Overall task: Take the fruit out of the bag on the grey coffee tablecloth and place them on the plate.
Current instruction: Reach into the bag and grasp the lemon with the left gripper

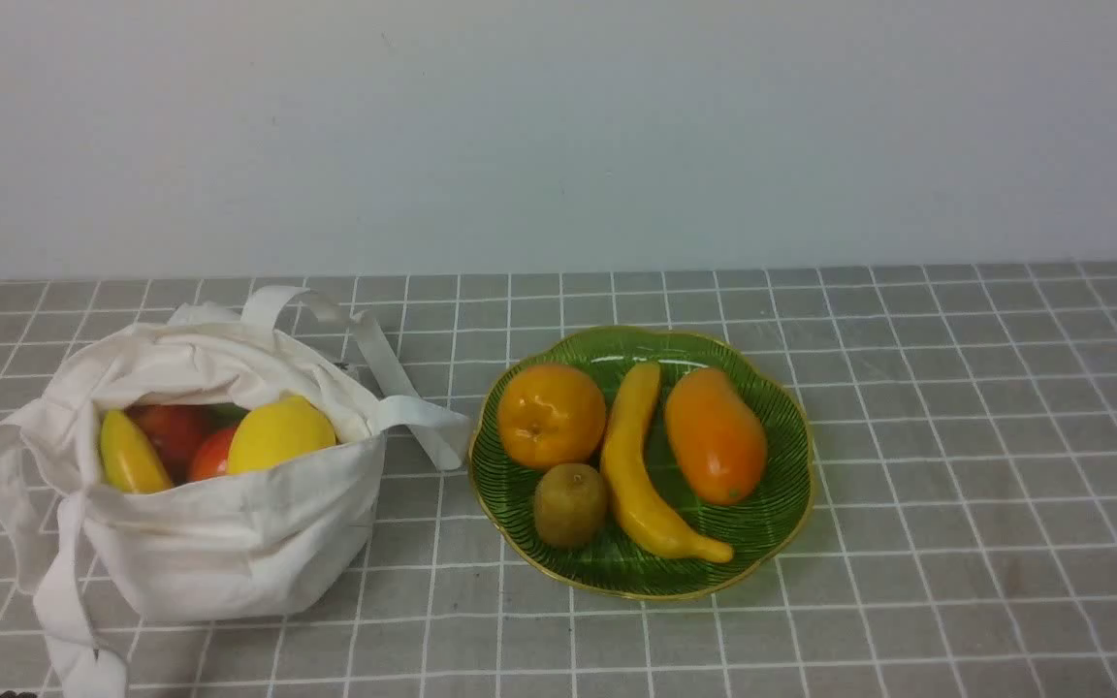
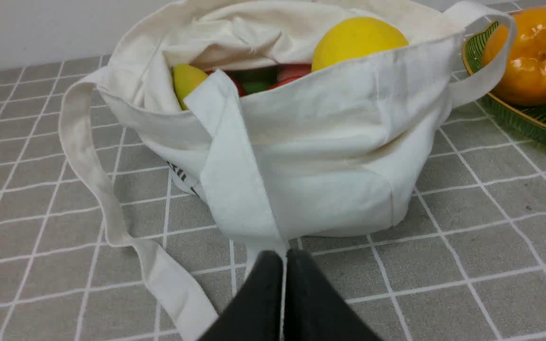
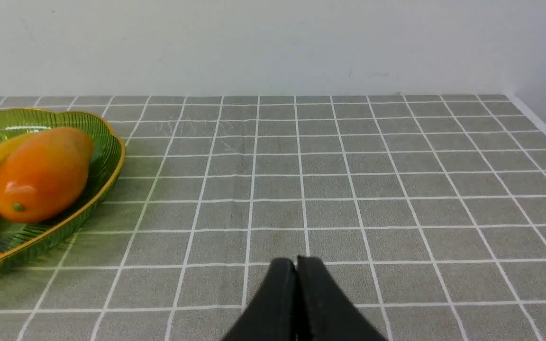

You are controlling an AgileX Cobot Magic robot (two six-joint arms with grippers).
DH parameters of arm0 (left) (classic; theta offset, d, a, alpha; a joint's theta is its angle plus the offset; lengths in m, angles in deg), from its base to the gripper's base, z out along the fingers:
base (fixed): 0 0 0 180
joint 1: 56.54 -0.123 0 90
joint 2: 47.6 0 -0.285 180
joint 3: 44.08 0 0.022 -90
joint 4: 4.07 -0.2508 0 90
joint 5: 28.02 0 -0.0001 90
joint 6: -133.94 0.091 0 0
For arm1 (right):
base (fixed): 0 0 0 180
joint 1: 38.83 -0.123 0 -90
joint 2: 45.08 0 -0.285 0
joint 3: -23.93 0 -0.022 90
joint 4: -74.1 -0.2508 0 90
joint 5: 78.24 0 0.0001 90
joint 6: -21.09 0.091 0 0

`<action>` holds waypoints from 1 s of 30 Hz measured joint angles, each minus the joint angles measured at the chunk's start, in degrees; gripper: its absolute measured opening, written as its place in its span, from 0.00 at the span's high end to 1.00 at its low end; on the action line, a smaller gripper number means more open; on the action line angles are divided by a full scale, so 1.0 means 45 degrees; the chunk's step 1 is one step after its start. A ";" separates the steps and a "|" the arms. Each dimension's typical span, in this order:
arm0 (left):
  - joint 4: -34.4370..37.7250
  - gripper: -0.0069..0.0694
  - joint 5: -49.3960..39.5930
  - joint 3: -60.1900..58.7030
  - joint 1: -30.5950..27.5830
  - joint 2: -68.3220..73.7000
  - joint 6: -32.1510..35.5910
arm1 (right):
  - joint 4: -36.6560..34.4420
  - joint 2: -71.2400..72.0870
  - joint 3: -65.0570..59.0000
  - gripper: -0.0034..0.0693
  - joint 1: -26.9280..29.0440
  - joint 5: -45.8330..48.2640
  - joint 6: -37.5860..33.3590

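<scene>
Taking the plate (image 1: 789,533) as reference, the bag (image 1: 239,553) stands on the gridded tablecloth (image 1: 956,620) to its left, near it, with one strap (image 1: 418,412) reaching almost to the rim. The bag's mouth gapes upward, which in my judgement serves to let a gripper enter from above. Inside it are a yellow lemon (image 1: 279,436), lying highest against the front edge, a yellow-green fruit (image 1: 134,456) at the side farther from the plate, and red fruit (image 1: 171,431) deeper between them; something green lower down cannot be identified. On the plate lie an orange fruit (image 1: 552,417) and a kiwi (image 1: 570,505) on the side nearer the bag, a banana (image 1: 631,465) along the middle, and a papaya-like fruit (image 1: 716,436) on the far side from the bag. The rim probably keeps these from rolling off. The left gripper (image 2: 285,255) is shut, its fingertips together, nothing between them, in front of the bag; contact with the loose strap behind the tips cannot be determined. The right gripper (image 3: 296,260) is likewise closed and bears nothing, well apart from the plate on the side away from the bag. Work is judged incomplete: the lemon appears the most accessible next pick, and the soft bag edge could snag or fold during extraction.
</scene>
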 joint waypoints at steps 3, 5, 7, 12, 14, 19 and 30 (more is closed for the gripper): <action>0.0000 0.92 0.0000 0.0000 0.0000 0.0000 0.0000 | 0.0000 0.0000 0.0000 0.97 0.0000 0.0000 0.0000; 0.0000 0.92 -0.0012 0.0000 0.0000 0.0000 0.0000 | 0.0000 0.0000 0.0000 0.97 0.0000 0.0000 0.0000; 0.0000 0.92 -0.0023 0.0000 0.0000 0.0000 0.0000 | 0.0000 0.0000 0.0000 0.97 0.0000 0.0000 0.0000; 0.0000 0.92 -0.0023 0.0000 0.0000 0.0000 0.0000 | 0.0000 0.0000 0.0000 0.97 0.0000 0.0000 0.0000; 0.0000 0.92 -0.0023 0.0000 0.0000 0.0000 0.0000 | 0.0000 0.0000 0.0000 0.97 0.0000 0.0000 0.0000; 0.0000 0.92 -0.0023 0.0000 0.0000 0.0000 0.0000 | 0.0000 0.0000 0.0000 0.97 0.0000 0.0000 0.0000; 0.0654 0.92 0.0579 0.0000 0.0000 0.0000 -0.0690 | 0.0000 0.0000 0.0000 0.97 0.0000 0.0000 0.0000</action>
